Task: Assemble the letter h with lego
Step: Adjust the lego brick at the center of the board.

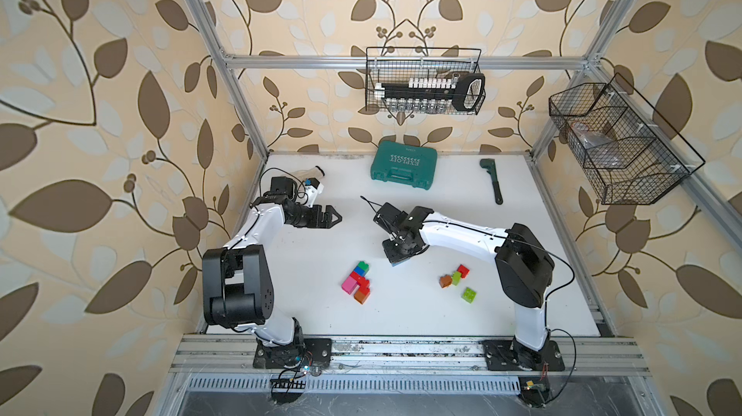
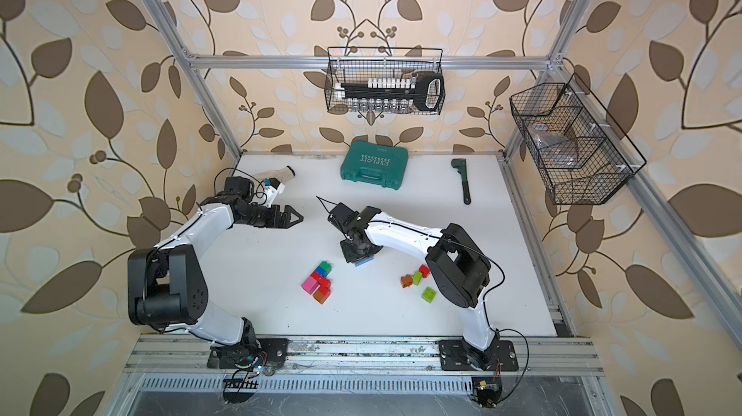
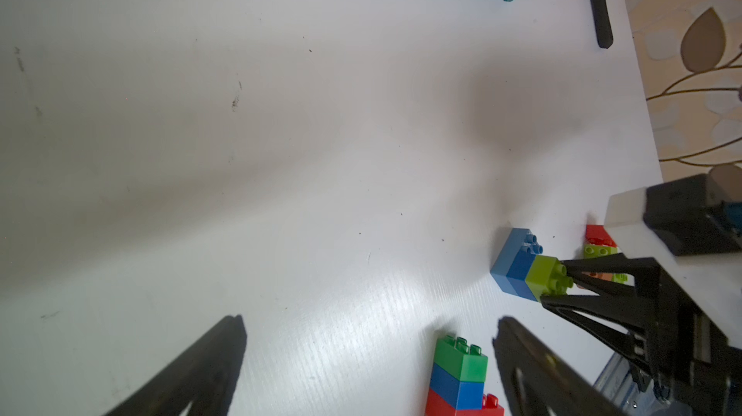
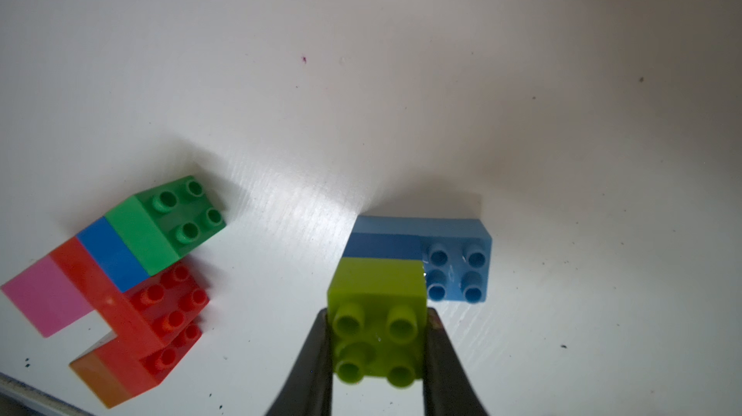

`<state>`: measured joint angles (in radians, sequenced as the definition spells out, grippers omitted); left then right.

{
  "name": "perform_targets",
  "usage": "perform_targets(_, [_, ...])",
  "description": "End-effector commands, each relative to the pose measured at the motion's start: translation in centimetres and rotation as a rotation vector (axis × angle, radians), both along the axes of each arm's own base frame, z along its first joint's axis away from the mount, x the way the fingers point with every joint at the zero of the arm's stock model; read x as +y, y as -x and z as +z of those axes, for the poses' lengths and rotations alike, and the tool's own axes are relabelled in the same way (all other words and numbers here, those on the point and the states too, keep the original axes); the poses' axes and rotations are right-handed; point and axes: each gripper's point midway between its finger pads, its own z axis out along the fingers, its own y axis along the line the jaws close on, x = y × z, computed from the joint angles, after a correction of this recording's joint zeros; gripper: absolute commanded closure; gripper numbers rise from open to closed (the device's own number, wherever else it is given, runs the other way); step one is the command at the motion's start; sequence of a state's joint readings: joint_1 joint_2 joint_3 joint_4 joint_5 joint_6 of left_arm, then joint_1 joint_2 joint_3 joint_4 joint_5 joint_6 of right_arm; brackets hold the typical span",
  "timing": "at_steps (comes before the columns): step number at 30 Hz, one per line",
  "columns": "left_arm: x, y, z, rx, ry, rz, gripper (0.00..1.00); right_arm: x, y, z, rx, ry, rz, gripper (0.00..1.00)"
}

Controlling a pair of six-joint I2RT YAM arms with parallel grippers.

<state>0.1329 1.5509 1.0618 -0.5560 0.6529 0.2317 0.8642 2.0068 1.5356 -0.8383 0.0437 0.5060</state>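
Right pincer: my right pincer (image 4: 377, 315) is closed narrowly on a lime brick (image 4: 377, 293), one finger against each side wall.
Held brick: square and glossy, with four round studs. It sits pressed onto a square dark blue brick, which is on one half of a long lighter blue brick (image 4: 457, 273), whose other four studs stand bare beside it.
Held stack, place: low at the middle of the white worktop (image 1: 401, 313), between the two other groups. Whether the long blue brick rests on the surface I cannot tell.
Left pincer: my left pincer (image 1: 337, 217) stands wide with nothing between its fingers, well apart from every brick.
Joined cluster: the joined cluster (image 1: 357, 282) lies near the held stack, on my left of it. A green brick (image 4: 160, 225), a dark blue brick (image 4: 108, 253) and red bricks (image 4: 120, 313) run in a row. A pink brick (image 4: 48, 297) is at one side and an orange brick (image 4: 96, 378) at the end opposite the green.
Loose group: on my right of the held stack, a loose red brick (image 1: 463, 270), a loose lime brick (image 1: 456, 277) and a loose orange brick (image 1: 445, 281) sit close together. A second loose lime brick (image 1: 468, 294) sits a little apart.
Count: lime, three. Orange, two. Blue, three (one long, two square). Green, one. Pink, one. Red, one loose, plus those in the cluster, whose number I cannot tell.
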Motion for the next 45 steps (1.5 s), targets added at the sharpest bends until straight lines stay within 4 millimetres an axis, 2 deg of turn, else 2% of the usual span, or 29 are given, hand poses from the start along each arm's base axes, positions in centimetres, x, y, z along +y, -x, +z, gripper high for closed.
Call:
perform_targets(1, [-0.1,0.1,1.3,-0.03,0.027,-0.004,0.01,-4.3,3.5,-7.9,0.224,0.214,-0.03,0.86])
perform_targets(4, [-0.1,0.2,1.7,-0.033,0.026,-0.008,0.01,-4.7,3.1,-7.7,0.222,0.226,-0.048,0.86])
perform_targets(9, [-0.2,0.2,1.8,-0.053,0.031,-0.013,0.01,-4.9,2.2,-5.2,0.202,0.282,-0.031,0.87])
perform_targets(13, [-0.3,0.5,2.0,-0.047,0.03,-0.022,0.01,-7.1,2.2,-4.0,0.244,0.393,-0.044,0.87])
perform_targets(17, [-0.3,0.5,2.0,-0.057,0.03,-0.02,0.01,-7.7,2.7,-2.9,0.279,0.37,-0.068,0.87])
perform_targets(18, [-0.3,0.5,1.9,-0.051,0.034,-0.02,0.01,-7.8,2.8,-3.0,0.306,0.357,-0.08,0.88])
perform_targets(20, [-0.3,0.2,1.8,-0.049,0.04,-0.016,0.01,-8.2,2.7,-3.3,0.363,0.388,-0.095,0.97])
perform_targets(24, [-0.2,-0.1,1.9,-0.036,0.04,-0.012,0.01,-7.6,2.1,-5.0,0.376,0.386,-0.091,0.97])
perform_targets(27, [-0.2,0.3,1.8,-0.047,0.03,-0.016,0.01,-7.4,2.8,-8.1,0.451,0.318,-0.108,0.98])
perform_targets(29, [-0.2,0.3,1.8,-0.055,0.029,-0.016,0.01,-8.1,3.1,-9.6,0.481,0.322,-0.128,1.0])
perform_targets(33, [-0.2,0.4,1.6,-0.044,0.026,-0.019,0.01,-8.8,3.4,-10.2,0.504,0.335,-0.135,1.0])
perform_targets(37, [-0.2,0.2,1.8,-0.04,0.031,-0.016,0.01,-8.8,2.4,-9.1,0.458,0.346,-0.146,1.0])
perform_targets(39, [-0.1,0.3,1.9,-0.047,0.018,-0.016,0.01,-8.2,1.6,-7.9,0.422,0.321,-0.148,0.95])
perform_targets(41, [0.1,0.4,2.0,-0.068,0.002,-0.013,0.01,-7.4,0.4,-5.9,0.362,0.283,-0.15,0.84])
perform_targets(45, [0.5,0.3,2.5,-0.08,-0.031,-0.007,0.01,-5.9,-2.1,-1.7,0.242,0.203,-0.152,0.76])
